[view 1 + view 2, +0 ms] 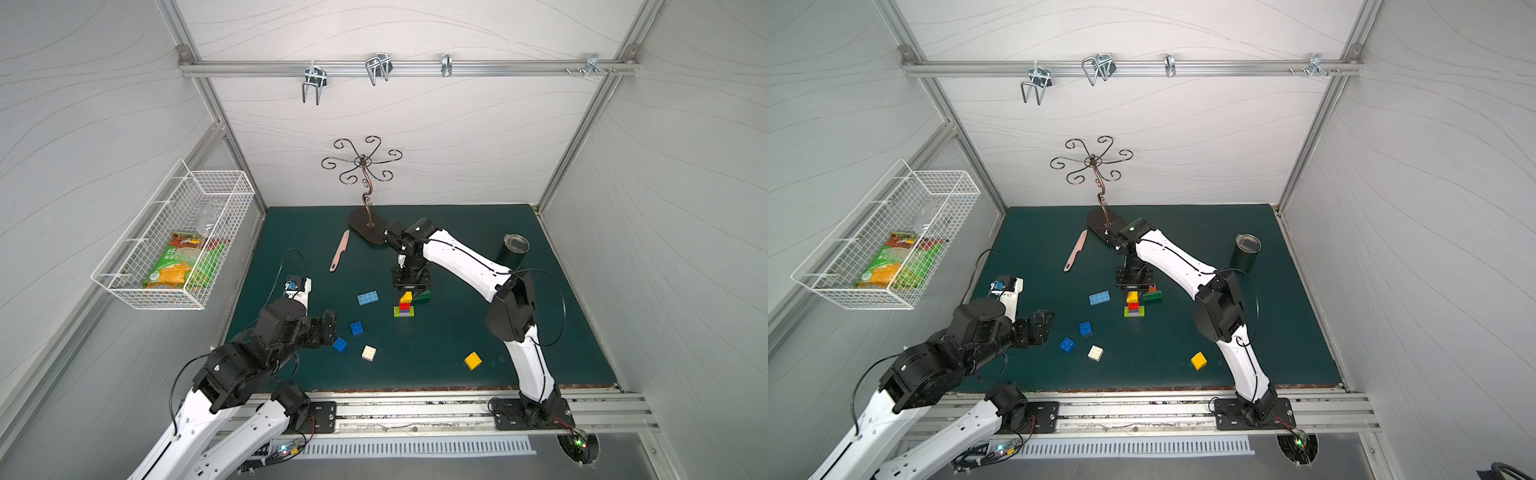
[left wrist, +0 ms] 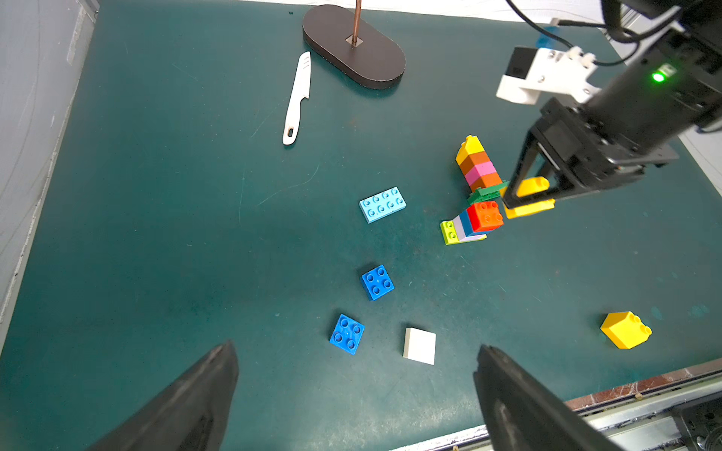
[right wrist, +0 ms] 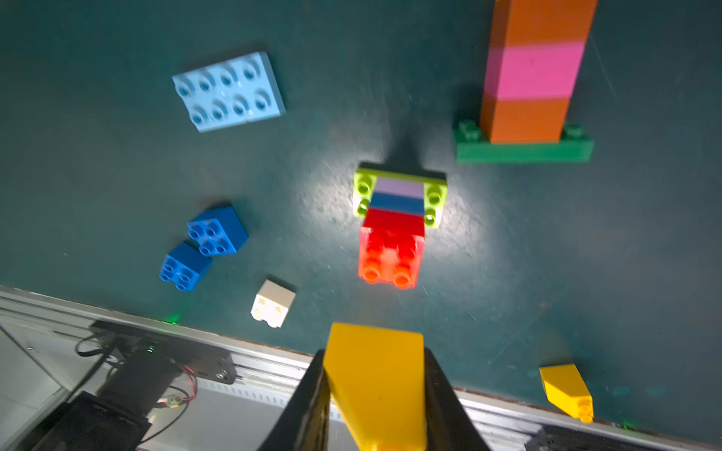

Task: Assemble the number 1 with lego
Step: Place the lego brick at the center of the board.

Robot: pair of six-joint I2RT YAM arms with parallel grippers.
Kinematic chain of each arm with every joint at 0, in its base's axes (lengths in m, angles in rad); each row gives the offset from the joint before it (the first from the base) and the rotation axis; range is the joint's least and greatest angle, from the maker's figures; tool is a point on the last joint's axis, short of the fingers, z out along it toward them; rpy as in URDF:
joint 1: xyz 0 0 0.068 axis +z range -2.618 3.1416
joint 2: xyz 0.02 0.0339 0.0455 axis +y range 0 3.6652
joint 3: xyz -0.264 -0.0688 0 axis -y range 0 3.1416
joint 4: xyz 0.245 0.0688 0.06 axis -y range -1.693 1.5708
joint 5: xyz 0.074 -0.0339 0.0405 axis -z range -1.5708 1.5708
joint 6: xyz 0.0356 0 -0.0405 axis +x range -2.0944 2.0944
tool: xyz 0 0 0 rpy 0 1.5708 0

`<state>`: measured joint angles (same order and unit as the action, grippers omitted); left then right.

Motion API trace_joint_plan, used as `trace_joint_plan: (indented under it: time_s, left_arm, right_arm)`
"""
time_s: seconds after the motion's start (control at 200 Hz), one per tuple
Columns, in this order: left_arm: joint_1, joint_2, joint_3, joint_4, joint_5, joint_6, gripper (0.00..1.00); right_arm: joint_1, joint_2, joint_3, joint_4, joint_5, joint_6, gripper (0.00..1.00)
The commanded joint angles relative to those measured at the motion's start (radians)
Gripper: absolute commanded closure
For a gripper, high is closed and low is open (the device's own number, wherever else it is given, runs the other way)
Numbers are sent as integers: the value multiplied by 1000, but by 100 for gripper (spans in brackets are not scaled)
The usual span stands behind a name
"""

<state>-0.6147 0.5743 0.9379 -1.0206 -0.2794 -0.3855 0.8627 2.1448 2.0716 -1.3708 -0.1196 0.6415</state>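
Clamps a yellow brick [image 3: 375,386] in the right gripper [image 3: 373,351], pinched tight between both fingers, clear of the mat [image 2: 156,234]. Hangs it just beside the red top of a short stack [image 3: 392,234]: lime base, then lilac, blue, red, top studs bare. Cannot tell from any view whether held brick and red top touch. Shows a tall stack [image 3: 531,78] close by those jaws: dark-green base, orange, pink, orange, yellow cap. Shows a light-blue long brick [image 2: 382,204] lying flat, off to one side of the right jaws, apart from both stacks.

Holds the left gripper [image 2: 355,347] spread wide above the mat, with nothing between the fingers. Finds a blue brick [image 2: 347,334] and a white brick [image 2: 419,345] just ahead of the spread tips, a second blue brick [image 2: 377,282] farther ahead. Finds a loose yellow brick [image 2: 625,330] well off to the side of both jaw pairs, alone.
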Motion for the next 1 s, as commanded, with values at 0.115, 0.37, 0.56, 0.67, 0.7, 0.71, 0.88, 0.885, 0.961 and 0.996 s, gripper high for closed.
trace_joint_plan:
  time_s: [0.115, 0.37, 0.56, 0.67, 0.7, 0.71, 0.88, 0.885, 0.961, 0.996]
  left_arm:
    - [6, -4, 6, 42, -26, -4, 0]
    - [6, 8, 7, 40, -26, -4, 0]
    - [6, 7, 7, 37, -36, -8, 0]
    - [6, 8, 8, 34, -41, -11, 0]
    - [6, 9, 9, 34, -42, -10, 0]
    - [6, 9, 9, 34, -43, -11, 0]
    - [6, 10, 9, 31, -51, -14, 0]
    - [6, 10, 9, 31, -52, -15, 0]
    - [6, 8, 7, 30, -55, -15, 0]
    - [6, 7, 9, 30, -56, -16, 0]
  right_arm:
    - [81, -201, -347, 127, 22, 67, 95]
    - [143, -286, -726, 439, 20, 142, 95]
    - [145, -222, -759, 494, 40, 162, 92]
    - [145, -187, -773, 511, 21, 164, 88]
    - [145, -182, -780, 517, 17, 165, 87]
    - [145, -180, -782, 519, 18, 164, 87]
    - [144, -181, -791, 521, 15, 159, 58]
    - [145, -181, -792, 519, 15, 159, 57]
    - [146, -202, -790, 504, 30, 162, 46]
    - [145, -214, -788, 493, 36, 164, 44]
